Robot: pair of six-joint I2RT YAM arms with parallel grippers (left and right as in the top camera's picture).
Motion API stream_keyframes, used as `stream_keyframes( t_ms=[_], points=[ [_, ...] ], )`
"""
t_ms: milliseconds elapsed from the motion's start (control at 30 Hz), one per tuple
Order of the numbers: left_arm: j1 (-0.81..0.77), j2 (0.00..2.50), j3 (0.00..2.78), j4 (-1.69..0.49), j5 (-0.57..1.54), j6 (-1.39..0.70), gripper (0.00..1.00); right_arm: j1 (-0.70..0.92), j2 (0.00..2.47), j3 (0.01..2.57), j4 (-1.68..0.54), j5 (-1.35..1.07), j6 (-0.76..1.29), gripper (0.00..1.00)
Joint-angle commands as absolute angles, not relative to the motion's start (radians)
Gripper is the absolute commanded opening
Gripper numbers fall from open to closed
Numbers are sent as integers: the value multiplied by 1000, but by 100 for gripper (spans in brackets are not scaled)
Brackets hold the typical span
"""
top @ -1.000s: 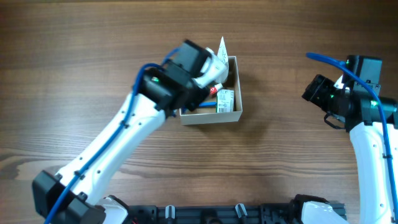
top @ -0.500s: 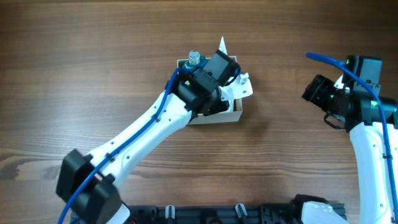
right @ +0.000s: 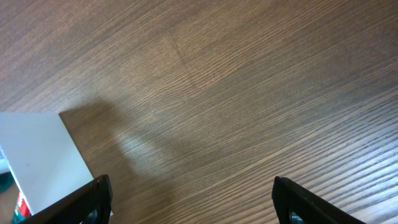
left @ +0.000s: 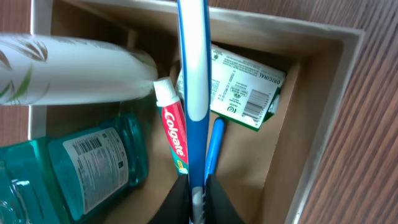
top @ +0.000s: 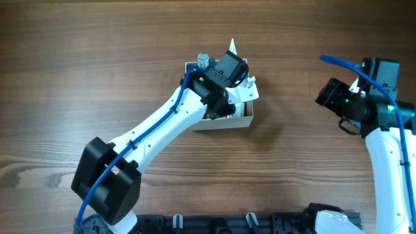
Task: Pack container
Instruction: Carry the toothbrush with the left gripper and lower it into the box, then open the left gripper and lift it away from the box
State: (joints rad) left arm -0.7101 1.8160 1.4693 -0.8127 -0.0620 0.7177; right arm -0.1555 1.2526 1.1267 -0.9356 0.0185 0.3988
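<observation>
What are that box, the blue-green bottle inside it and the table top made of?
The box looks like cardboard: matte tan inside, thin white walls. The bottle seems to be clear glossy plastic; teal liquid shows through. The table is wood or wood-look laminate, with visible grain.

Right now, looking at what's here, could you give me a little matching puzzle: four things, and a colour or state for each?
Things:
1. toothbrush
2. mouthwash bottle
3. toothpaste tube
4. right gripper

Colour or state:
A. red, with a white cap
B. teal and see-through
C. open, above the wooden table
D. clamped in the left gripper

Pairs: 1-D, 2-B, 3-A, 4-C
</observation>
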Motion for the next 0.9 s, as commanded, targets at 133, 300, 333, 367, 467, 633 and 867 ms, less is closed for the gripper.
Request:
stream_keyframes(
  t_ms=[133, 300, 333, 367, 467, 633, 867],
  points=[
    [-704, 1820, 1483, -819, -46, 672, 44, -159, 1247, 1131, -936, 6, 392, 84],
    [-704, 1820, 1483, -819, -46, 672, 47, -159, 1247, 1131, -938, 6, 391, 84],
    [-704, 1819, 1483, -819, -46, 668, 49, -159, 1247, 1131, -939, 6, 388, 84],
    [-704, 1818, 1483, -819, -46, 661, 50, -159, 1247, 1131, -939, 6, 386, 84],
    [-704, 1797, 1483, -820, -55, 591, 51, -159, 1247, 1131, -940, 6, 362, 84],
    [-699, 1689, 1483, -821, -55, 385, 58, -159, 1247, 1131, -939, 6, 308, 84],
    [-536, 1561, 1483, -839, -80, 102, 69, -140, 1247, 1131, -878, -58, 178, 83]
  ],
)
